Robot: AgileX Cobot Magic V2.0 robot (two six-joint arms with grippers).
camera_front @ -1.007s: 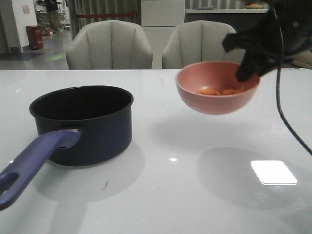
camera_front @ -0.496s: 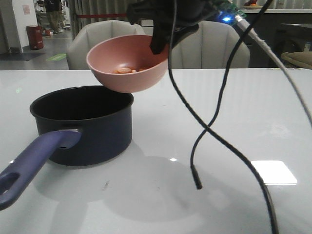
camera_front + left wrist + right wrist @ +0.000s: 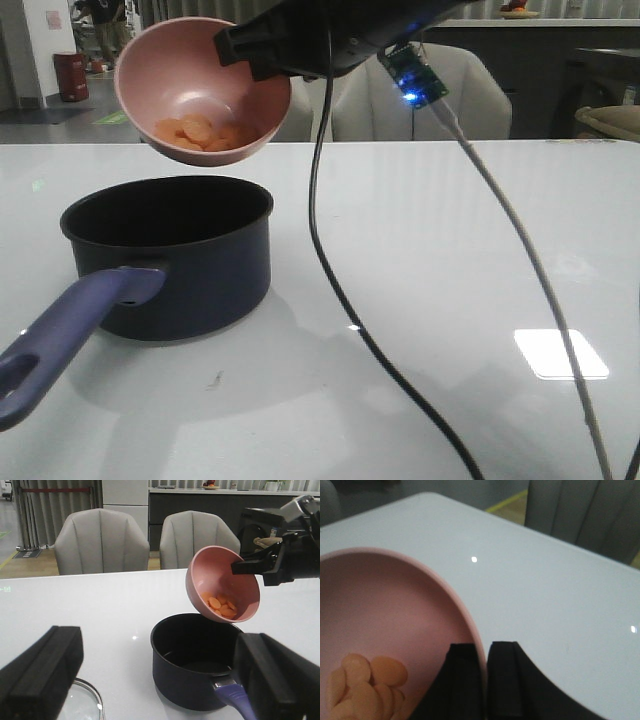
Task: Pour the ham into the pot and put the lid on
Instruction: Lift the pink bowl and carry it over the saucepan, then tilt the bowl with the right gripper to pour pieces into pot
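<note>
My right gripper (image 3: 250, 48) is shut on the rim of a pink bowl (image 3: 175, 75), holding it tilted in the air above the far side of the dark navy pot (image 3: 170, 255). Orange ham slices (image 3: 195, 132) lie heaped at the bowl's low side, still inside it. The pot stands empty on the white table, its purple handle (image 3: 70, 335) pointing toward the front left. In the left wrist view, my left gripper (image 3: 160, 680) hangs open and empty near the pot (image 3: 195, 665). The glass lid (image 3: 82, 705) lies flat on the table beside it, only its rim showing.
The right arm's black cable (image 3: 340, 270) dangles down across the table's middle. Two grey chairs (image 3: 420, 95) stand behind the table's far edge. A bright light patch (image 3: 560, 352) reflects on the table at right.
The right arm has carried the pink bowl from the right side leftward and upward to above the pot. The bowl now tilts more, and the slices have slid to its low side.
</note>
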